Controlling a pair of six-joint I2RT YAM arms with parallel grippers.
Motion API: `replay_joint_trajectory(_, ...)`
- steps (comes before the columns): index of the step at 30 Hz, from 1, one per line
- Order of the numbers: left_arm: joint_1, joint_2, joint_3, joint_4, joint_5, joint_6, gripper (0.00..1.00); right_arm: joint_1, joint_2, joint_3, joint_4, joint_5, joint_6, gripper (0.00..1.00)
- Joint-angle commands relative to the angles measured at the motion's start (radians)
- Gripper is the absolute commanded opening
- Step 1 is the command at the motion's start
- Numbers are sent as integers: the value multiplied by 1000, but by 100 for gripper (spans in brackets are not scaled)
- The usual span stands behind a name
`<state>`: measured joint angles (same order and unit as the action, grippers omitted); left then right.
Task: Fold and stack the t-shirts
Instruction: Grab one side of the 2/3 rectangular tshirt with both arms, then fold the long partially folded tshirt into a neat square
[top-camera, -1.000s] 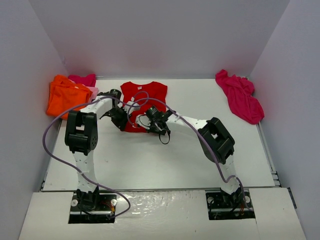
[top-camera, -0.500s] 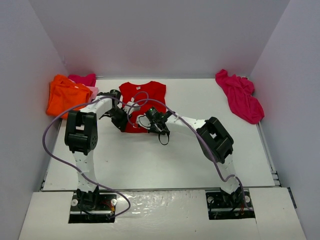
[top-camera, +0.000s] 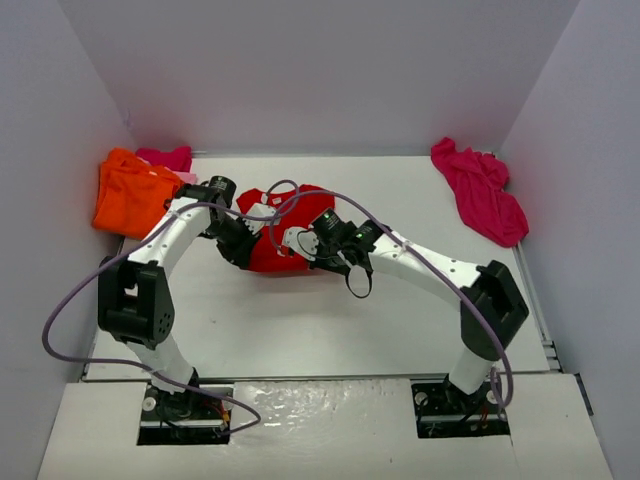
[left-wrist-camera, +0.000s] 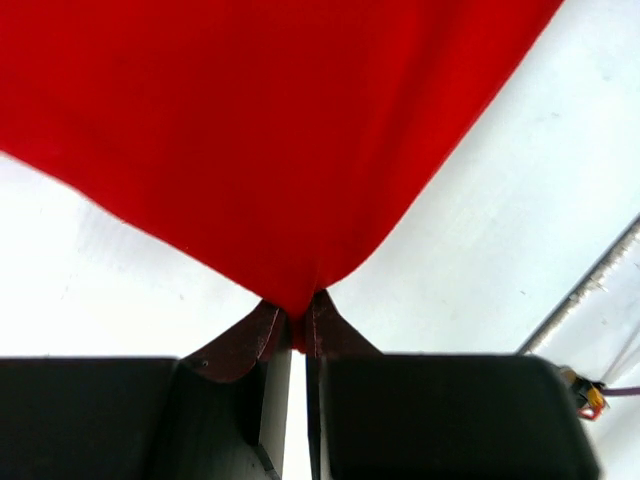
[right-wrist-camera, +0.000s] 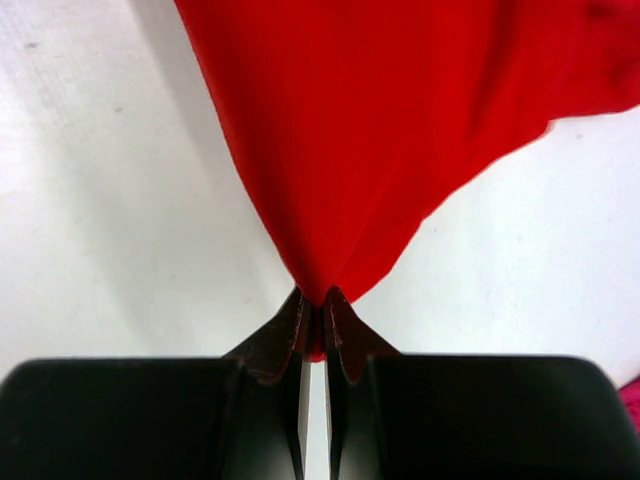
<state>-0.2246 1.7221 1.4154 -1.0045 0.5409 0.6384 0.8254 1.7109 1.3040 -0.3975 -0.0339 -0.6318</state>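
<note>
Top external view: red shirt (top-camera: 272, 252) pinched at table centre

Left gripper (left-wrist-camera: 297, 315) and right gripper (right-wrist-camera: 318, 305) each have fingers pressed together on a bunched shirt edge. Orange shirt (top-camera: 125, 195) lies at ten o'clock, pink shirt (top-camera: 480, 195) at two.

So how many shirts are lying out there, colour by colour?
red t-shirt: 1
orange t-shirt: 1
pink: 3, the two left pink t-shirts partly hidden behind the orange one, and the right pink t-shirt at the back right
Total: 5
</note>
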Motion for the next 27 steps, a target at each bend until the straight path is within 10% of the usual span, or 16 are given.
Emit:
replay_joint_trajectory(1, -30, -120, 1, -130, 43, 29, 0, 49, -153, 4, -119, -68, 41, 0)
replay_joint_trajectory(27, -28, 118, 345, 118, -157, -113, 0, -171, 169, 367, -6, 173, -69, 0)
